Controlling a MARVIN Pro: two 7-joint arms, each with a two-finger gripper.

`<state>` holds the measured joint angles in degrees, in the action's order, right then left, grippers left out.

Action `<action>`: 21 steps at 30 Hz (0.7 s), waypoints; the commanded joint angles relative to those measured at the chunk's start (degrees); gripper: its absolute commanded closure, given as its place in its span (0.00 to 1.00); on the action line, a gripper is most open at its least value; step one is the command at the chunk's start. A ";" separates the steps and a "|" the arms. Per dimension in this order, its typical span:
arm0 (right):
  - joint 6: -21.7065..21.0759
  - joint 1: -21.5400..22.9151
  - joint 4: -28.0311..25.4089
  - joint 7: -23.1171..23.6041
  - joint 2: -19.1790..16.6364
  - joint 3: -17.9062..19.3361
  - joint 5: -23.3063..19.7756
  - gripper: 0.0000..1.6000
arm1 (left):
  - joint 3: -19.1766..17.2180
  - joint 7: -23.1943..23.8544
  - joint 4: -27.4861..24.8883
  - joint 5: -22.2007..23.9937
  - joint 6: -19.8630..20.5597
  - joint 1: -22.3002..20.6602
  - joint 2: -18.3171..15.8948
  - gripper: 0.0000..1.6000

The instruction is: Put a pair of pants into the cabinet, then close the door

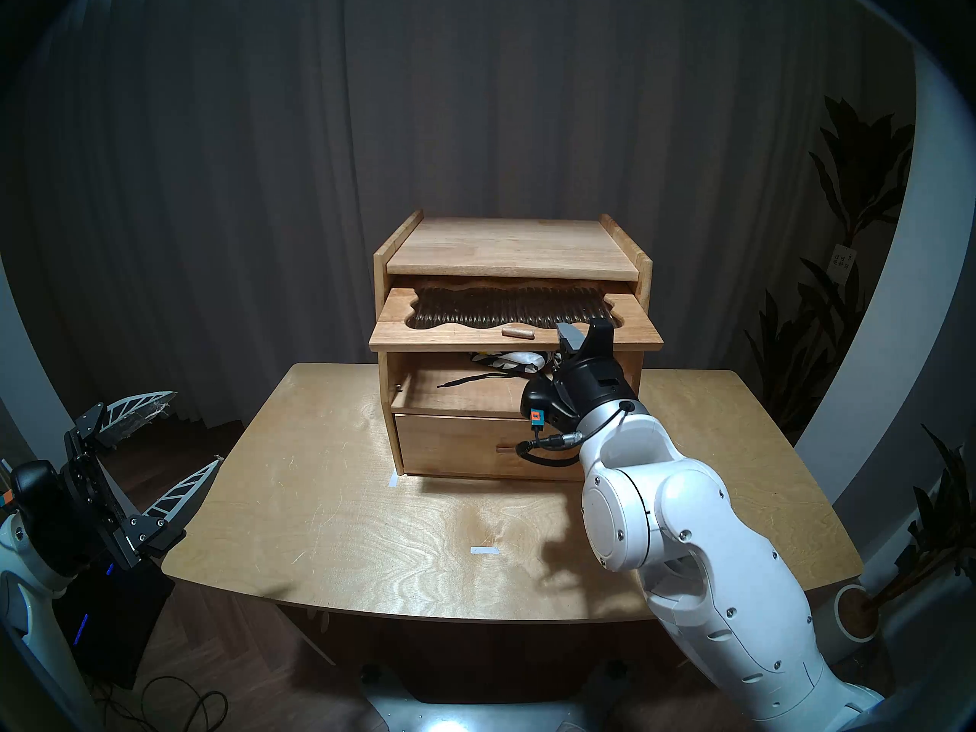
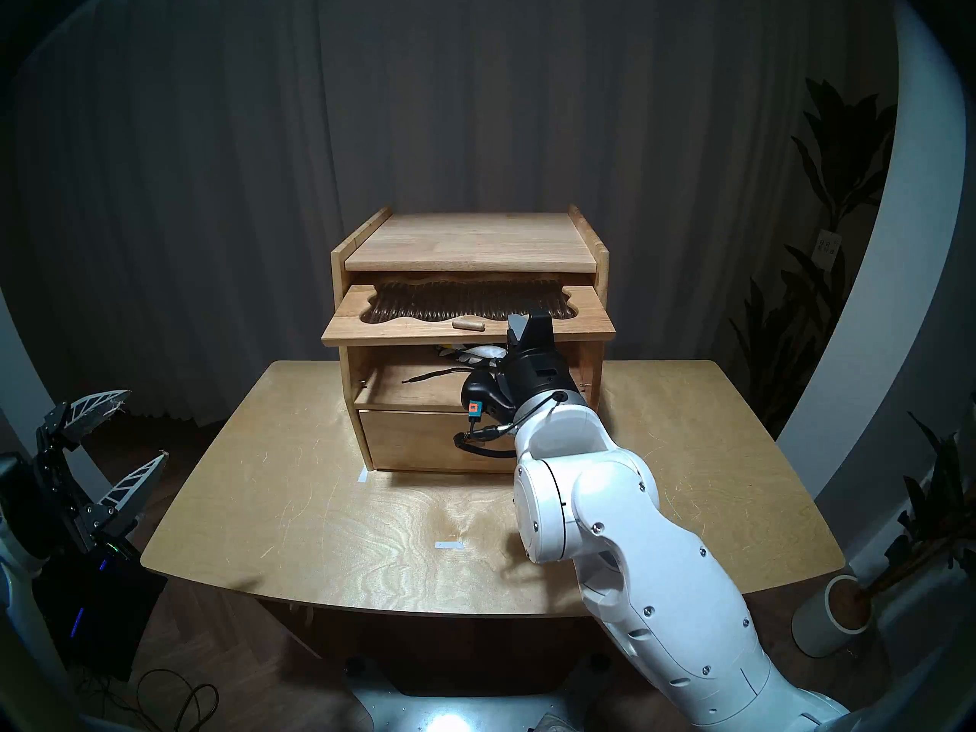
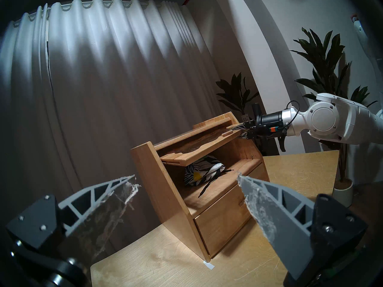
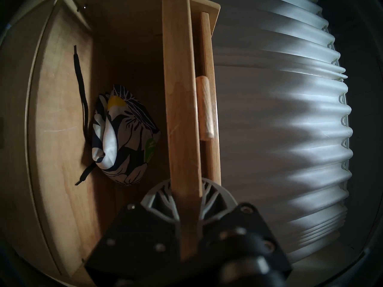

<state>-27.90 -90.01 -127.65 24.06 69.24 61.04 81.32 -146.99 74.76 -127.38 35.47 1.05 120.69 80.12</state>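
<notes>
While the wooden flap door with the wavy ribbed glass window (image 1: 507,313) juts out level from the light wooden box cabinet (image 1: 507,250), the right end effector (image 1: 573,340) is clenched on its front edge. Folded navy-and-white floral pants (image 3: 204,171) lie inside the upper compartment, black drawstring (image 4: 79,79) trailing forward. Left end effector (image 1: 174,440) hangs released beside the tabletop (image 1: 327,504).

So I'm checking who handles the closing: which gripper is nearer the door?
Right. The right gripper is shut on the door at its front edge; the left gripper hangs open off the table's left side.
</notes>
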 commanded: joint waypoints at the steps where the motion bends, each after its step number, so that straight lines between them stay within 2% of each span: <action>1: 0.32 -4.65 -5.01 -1.32 -1.49 -1.62 -0.62 1.00 | -0.01 0.07 -0.30 0.16 0.07 0.10 0.14 0.00; 6: -0.89 -8.49 -7.16 -0.76 -2.82 -2.75 -1.19 1.00 | -0.01 0.08 -0.30 0.16 0.07 0.10 0.14 0.00; 7: -1.26 -10.00 -6.99 -0.45 -2.89 -3.07 -2.27 1.00 | -0.01 0.08 -0.29 0.15 0.07 0.09 0.14 0.00; 13: -2.55 -12.77 -3.49 -1.08 -4.24 -5.99 -5.89 1.00 | 0.00 0.08 -0.26 0.13 0.05 0.07 0.11 0.00; 15: -2.95 -12.89 -1.81 -0.79 -4.02 -6.65 -8.79 1.00 | 0.00 0.08 -0.25 0.12 0.05 0.06 0.11 0.00; 18: -4.10 -11.70 0.86 1.02 -0.70 -6.29 -17.14 0.97 | 0.01 0.08 -0.22 0.10 0.03 0.05 0.09 0.00; 19: -4.23 -11.17 1.25 0.98 0.43 -6.29 -19.59 0.00 | 0.01 0.08 -0.22 0.10 0.03 0.04 0.09 0.00; 21: -4.57 -9.90 1.11 0.53 2.69 -5.88 -22.16 0.00 | 0.02 0.07 -0.20 0.08 0.03 0.03 0.07 0.00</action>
<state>-31.30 -101.31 -127.42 23.98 65.67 54.68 71.15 -147.00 74.76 -127.38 35.46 1.06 120.67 80.12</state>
